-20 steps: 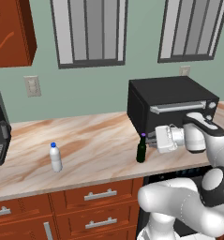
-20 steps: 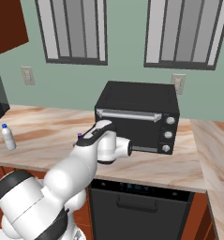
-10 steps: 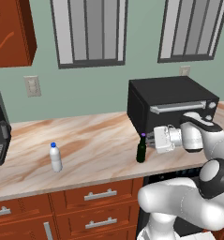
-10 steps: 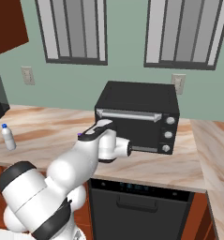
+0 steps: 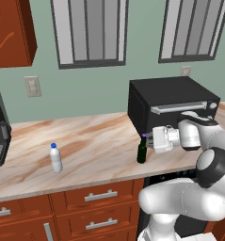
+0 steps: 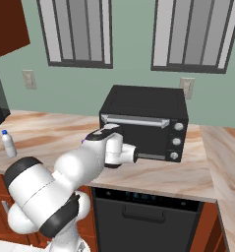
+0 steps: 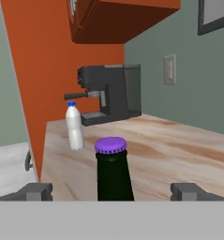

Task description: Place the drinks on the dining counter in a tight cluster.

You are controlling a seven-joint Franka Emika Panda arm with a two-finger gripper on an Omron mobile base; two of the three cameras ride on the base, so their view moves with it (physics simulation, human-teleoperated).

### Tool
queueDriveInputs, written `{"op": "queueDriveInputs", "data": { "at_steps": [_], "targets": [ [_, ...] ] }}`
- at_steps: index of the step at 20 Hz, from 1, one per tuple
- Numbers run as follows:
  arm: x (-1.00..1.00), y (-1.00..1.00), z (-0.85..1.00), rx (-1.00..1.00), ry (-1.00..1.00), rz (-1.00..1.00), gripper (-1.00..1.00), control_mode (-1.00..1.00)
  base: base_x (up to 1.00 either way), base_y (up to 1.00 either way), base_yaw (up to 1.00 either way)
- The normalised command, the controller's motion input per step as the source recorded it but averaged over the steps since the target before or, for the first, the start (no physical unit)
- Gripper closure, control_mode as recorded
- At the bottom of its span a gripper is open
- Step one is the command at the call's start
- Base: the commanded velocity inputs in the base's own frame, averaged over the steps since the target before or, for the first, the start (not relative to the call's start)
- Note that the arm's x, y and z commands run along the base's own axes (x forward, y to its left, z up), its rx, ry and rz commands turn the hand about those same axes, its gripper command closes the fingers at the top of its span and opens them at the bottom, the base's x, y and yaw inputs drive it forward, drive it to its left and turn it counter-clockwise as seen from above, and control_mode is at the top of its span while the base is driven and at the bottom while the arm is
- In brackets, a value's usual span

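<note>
Your pincer (image 7: pixel 111 191) is spread wide, with the green bottle (image 7: pixel 113 176) standing between its tips on the bench (image 7: pixel 179 154), not pinched. The white bottle (image 7: pixel 75 126) stands far beyond it. No writing is readable.

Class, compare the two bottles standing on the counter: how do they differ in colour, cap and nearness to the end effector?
The white bottle has a blue cap; the dark green bottle has a purple one. The white bottle stands far from the end effector, towards the coffee machine; the green one stands between its open fingers. Both stand upright on the marble counter.
</note>
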Motion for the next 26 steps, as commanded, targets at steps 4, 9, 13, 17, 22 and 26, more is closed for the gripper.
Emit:
{"op": "queueDriveInputs", "data": {
  "at_steps": [4,9,13,17,22,26],
  "targets": [
    [0.12,0.0,-0.05,0.0,0.0,0.0,-1.0,-1.0,0.0,0.0,0.0],
    [0.01,0.03,-0.05,0.01,0.0,0.0,-1.0,-1.0,0.0,0.0,0.0],
    [-0.01,0.17,0.0,0.01,0.0,0.0,-1.0,-1.0,0.0,0.0,0.0],
    [0.0,0.24,0.0,0.0,0.0,0.0,-1.0,-1.0,0.0,0.0,0.0],
    [0.0,0.14,-0.02,0.0,0.0,0.0,-1.0,-1.0,0.0,0.0,0.0],
    [0.0,0.01,-0.04,0.0,0.0,0.0,1.0,-1.0,0.0,0.0,0.0]
  ]
}}
